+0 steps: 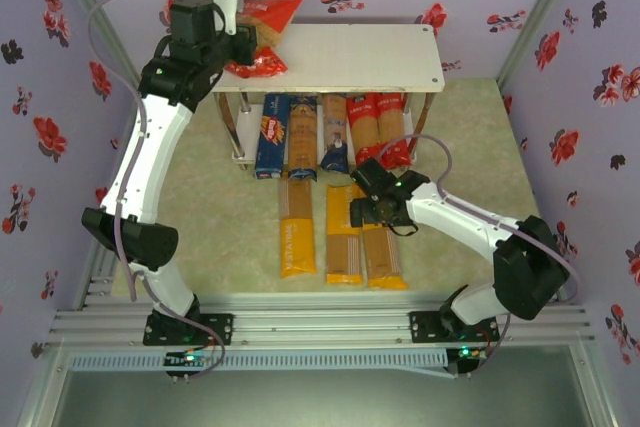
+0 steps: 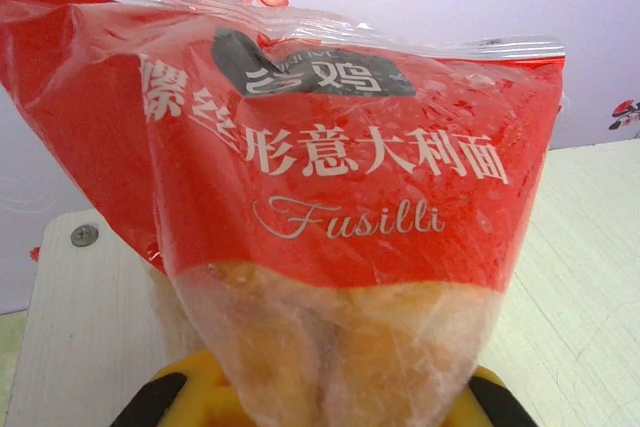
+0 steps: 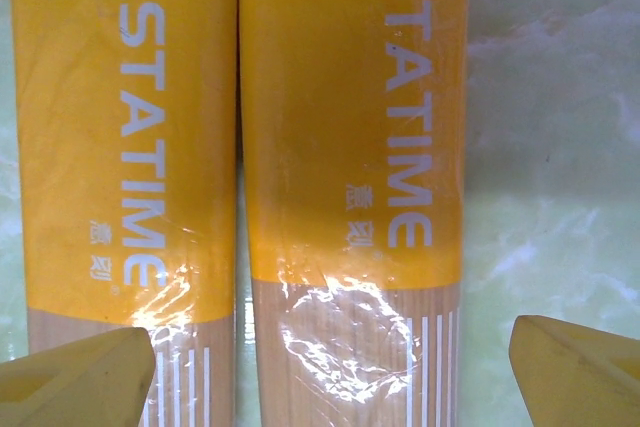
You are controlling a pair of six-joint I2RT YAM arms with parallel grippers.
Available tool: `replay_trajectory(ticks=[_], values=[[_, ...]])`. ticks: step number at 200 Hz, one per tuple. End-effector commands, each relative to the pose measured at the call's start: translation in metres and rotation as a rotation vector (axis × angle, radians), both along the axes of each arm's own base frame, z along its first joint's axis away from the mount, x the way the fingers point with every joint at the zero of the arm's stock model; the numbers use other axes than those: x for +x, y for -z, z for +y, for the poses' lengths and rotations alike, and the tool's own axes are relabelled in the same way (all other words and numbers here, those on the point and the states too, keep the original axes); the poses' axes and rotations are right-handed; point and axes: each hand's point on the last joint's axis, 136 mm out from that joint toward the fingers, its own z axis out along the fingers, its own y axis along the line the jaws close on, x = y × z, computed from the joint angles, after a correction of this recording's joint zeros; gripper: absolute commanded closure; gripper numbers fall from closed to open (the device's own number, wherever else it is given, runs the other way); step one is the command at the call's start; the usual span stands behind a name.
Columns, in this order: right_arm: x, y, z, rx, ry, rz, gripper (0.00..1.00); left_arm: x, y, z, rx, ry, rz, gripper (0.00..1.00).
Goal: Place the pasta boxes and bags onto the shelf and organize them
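Two arms — L (image 1: pixel 150 147) stretched to shelf (image 1: pixel 400 57), jaws gripping fusilli bag (image 2: pixel 350 197); R (image 1: pixel 450 209) low, jaws wide over yellow packets (image 3: pixel 350 147).

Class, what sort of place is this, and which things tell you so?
Likely a robot test booth, not a shop: flower-print walls, arms bolted to a metal rail, a small white shelf.

The shelf (image 1: pixel 380 57) hides ends of pasta boxes (image 1: pixel 270 142).

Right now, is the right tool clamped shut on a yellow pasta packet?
No, the right tool stands wide open over the yellow packets, its fingers spread well apart and pinching nothing.
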Motion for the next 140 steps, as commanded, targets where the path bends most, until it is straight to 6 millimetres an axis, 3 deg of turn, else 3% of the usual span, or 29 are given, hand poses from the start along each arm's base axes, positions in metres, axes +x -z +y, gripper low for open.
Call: replay_trajectory(ticks=[1,27,46,66,78,112,140], values=[[-0.004,0.006,-0.011,-0.034,0.016,0.011,0.07,0.006,-0.036,0.007,-0.069,-0.034,-0.123,0.98],[-0.005,0.008,-0.011,-0.03,0.02,0.014,0.08,0.006,-0.022,0.007,-0.081,-0.041,-0.085,0.51],[-0.005,0.009,-0.011,-0.029,0.021,0.017,0.07,0.005,-0.019,0.007,-0.088,-0.044,-0.08,0.32],[-0.004,0.009,-0.01,-0.026,0.022,0.016,0.07,0.004,-0.019,0.007,-0.093,-0.045,-0.082,0.19],[-0.004,0.009,-0.01,-0.024,0.024,0.017,0.08,0.002,-0.022,0.01,-0.099,-0.056,-0.095,0.06],[-0.005,0.01,-0.01,-0.021,0.031,0.019,0.08,-0.012,-0.039,0.027,-0.105,-0.117,-0.191,0.05],[-0.005,0.009,-0.009,-0.017,0.032,0.016,0.08,-0.02,-0.038,0.03,-0.08,-0.114,-0.179,0.2]])
